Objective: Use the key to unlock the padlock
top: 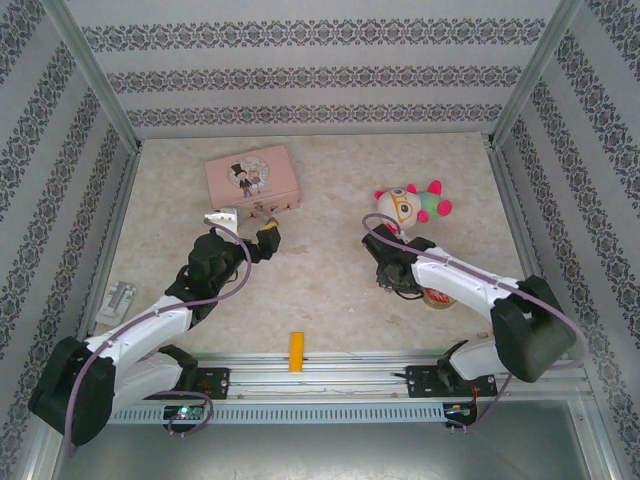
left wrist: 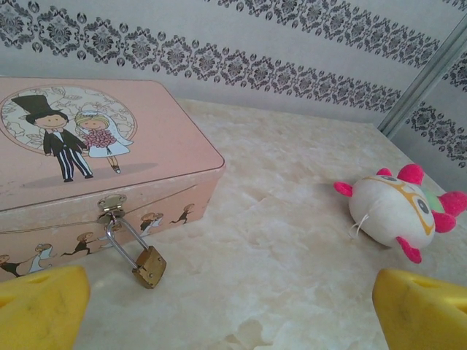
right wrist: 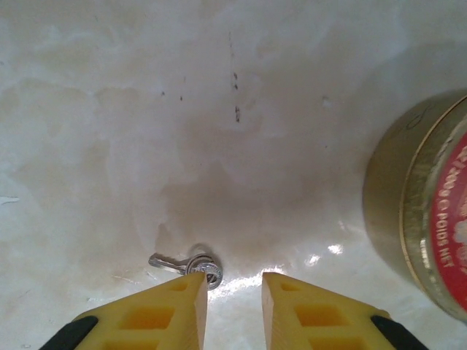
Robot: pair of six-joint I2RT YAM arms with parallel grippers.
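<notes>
Hanging by its shackle from the hasp on the front of the pink tin (left wrist: pixel 109 146), the padlock (left wrist: pixel 149 266) has its brass body resting on the desk (left wrist: pixel 292 255), tilted, with the shackle closed. The left pincer (left wrist: pixel 232 310) faces it from close by, spread wide with nothing between its yellow fingers (left wrist: pixel 40 306); the padlock sits toward the left-hand finger in the wrist view. A plush toy (left wrist: pixel 387 211) lies off to the right, well apart from the tin.

The key (right wrist: pixel 186 266) lies flat on the desk in front of the right pincer (right wrist: pixel 233 284), its round head just beside the tip of one finger (right wrist: pixel 157 313); whether they touch I cannot tell. This pincer is parted only narrowly and grips nothing, with bare desk showing in the gap. A gold can (right wrist: pixel 416 211) stands near on its other side.

From above, a yellow block (top: pixel 296 351) lies by the near rail, between the two arms.
</notes>
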